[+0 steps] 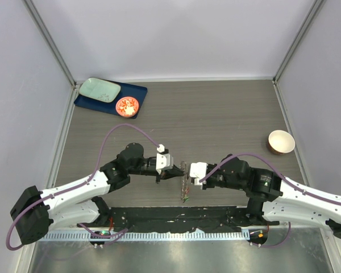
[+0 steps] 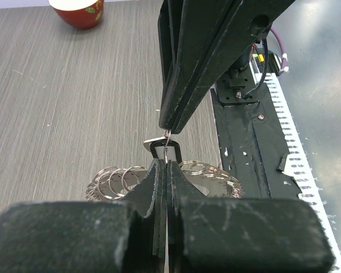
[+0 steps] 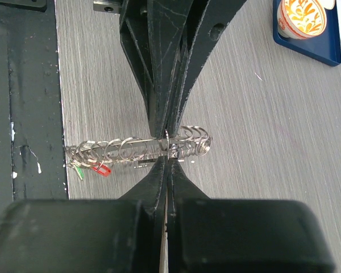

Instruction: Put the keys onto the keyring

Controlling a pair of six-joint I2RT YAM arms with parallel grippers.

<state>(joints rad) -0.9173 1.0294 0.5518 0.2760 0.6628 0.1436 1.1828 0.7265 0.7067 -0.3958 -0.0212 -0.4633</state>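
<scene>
Your left gripper (image 2: 166,166) is clamped fully shut, and so is your right gripper (image 3: 166,164). They meet tip to tip and both pinch the same spot on the keyring (image 3: 125,151). The ring runs crosswise through that pinch, with loops sticking out on both sides of the jaws. A black key (image 2: 163,150) sits right in the gap between the two sets of tips, and I can't tell which jaw has it. The red key (image 3: 103,169) and green key (image 3: 79,171) are on the ring's end, well off to the side of the pinch, toward the arm bases. The ring doesn't touch the table (image 1: 227,114).
</scene>
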